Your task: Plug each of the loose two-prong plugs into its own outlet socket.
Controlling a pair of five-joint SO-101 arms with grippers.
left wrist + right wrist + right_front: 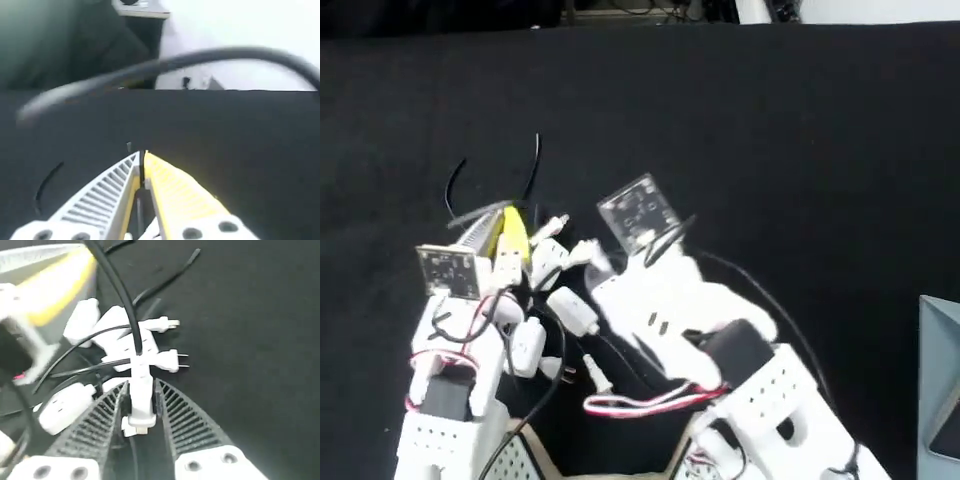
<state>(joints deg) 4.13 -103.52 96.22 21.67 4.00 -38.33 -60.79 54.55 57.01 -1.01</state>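
1. Table: black cloth-covered table (800,120) carried both arms at its near edge, with a cluster of white fittings (555,290) and black leads lying between them.
2. White left arm (450,400) stood at the near left corner. White right arm (760,390) stood beside it, angled toward the cluster.
3. Left gripper (141,156), with one white finger and one yellow, was found with its tips together, just beside the cluster. A dark strip lay between the fingers nearer their base, and its identity could not be established.
4. Right gripper (141,384), with dark ribbed fingers, was clamped on a white elongated connector body (140,397) fed by a thick black cable (120,295). Whether this body was a plug or a socket could not be told.
5. White block-shaped outlet socket (65,407) lay on the cloth just beside the right gripper, on a thin black lead.
6. Two white two-prong plugs (170,360) lay loose just beyond the held body, prongs bare and pointing the same way. The second plug (162,324) was slightly farther off.
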